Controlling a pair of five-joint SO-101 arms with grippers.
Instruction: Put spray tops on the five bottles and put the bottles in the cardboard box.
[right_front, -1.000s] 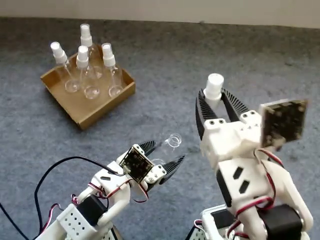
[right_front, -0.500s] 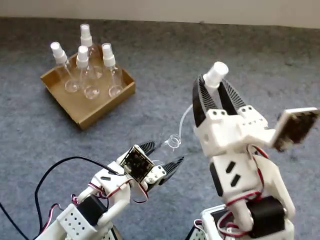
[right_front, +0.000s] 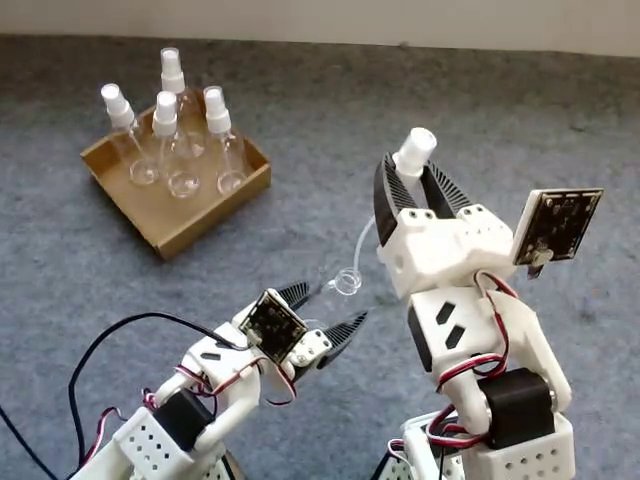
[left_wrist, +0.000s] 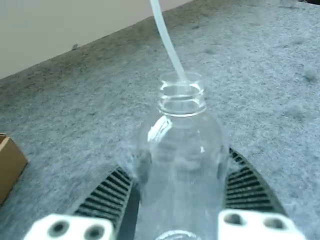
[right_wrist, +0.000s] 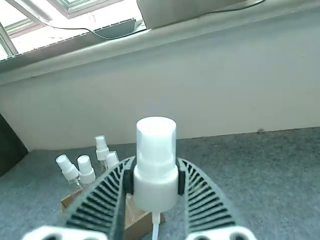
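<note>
Clear bottle (left_wrist: 180, 165), round-shouldered with a threaded neck, clamped between the left fingers (left_wrist: 107, 195); its open mouth projects beyond their tips. The spray top (right_wrist: 156, 160), a white stepped plastic cylinder, is clamped between the right fingers (right_wrist: 107, 197), with the cap end standing past their tips. Its thin translucent dip tube (left_wrist: 167, 45) trails out from between them, and the tube's end sits at the bottle's mouth, apparently just inside. Risks, as judged: the tube is flexible and curved, so an off-axis descent could buckle it or flick it out over the rim. The collar could meet the threads tilted and then jam or seat loosely. The smooth, glossy bottle wall could slip or turn between the ribbed black fingers when the top is pressed or twisted. Well beyond both sets of fingertips, towards the left fingers' side, a shallow brown cardboard box (right_front: 215, 215) holds four capped bottles (right_front: 182, 160) upright. A grey, felt-like tabletop (right_front: 330, 130) lies beneath everything.
</note>
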